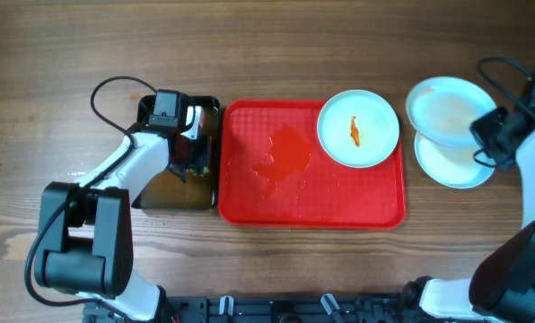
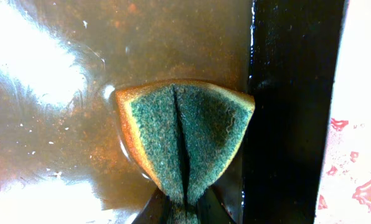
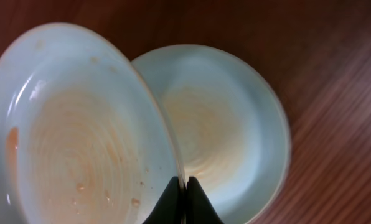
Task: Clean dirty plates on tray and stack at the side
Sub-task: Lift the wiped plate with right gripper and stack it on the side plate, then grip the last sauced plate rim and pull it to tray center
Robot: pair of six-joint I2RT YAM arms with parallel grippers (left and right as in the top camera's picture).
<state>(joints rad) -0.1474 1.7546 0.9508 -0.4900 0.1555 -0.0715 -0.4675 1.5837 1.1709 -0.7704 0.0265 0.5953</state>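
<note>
The left gripper (image 2: 184, 210) pinches a folded green scouring sponge (image 2: 185, 140) inside the narrow black rectangular bin (image 2: 291, 124) of brownish water (image 2: 79, 143), just left of the large red plastic tray (image 1: 285, 206). One round pale bluish-white plate (image 1: 358, 127), smeared orange, sits in the tray's far right corner. Off the tray's right side, the right gripper (image 3: 185, 200) clamps the rim of a tilted, faintly stained plate (image 3: 79, 143) over a third plate (image 3: 229, 124) on the wooden table (image 1: 249, 54); whether those two touch I can't tell.

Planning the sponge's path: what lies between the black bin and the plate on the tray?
Overhead, only the red tray itself, bare apart from a wet patch.
</note>
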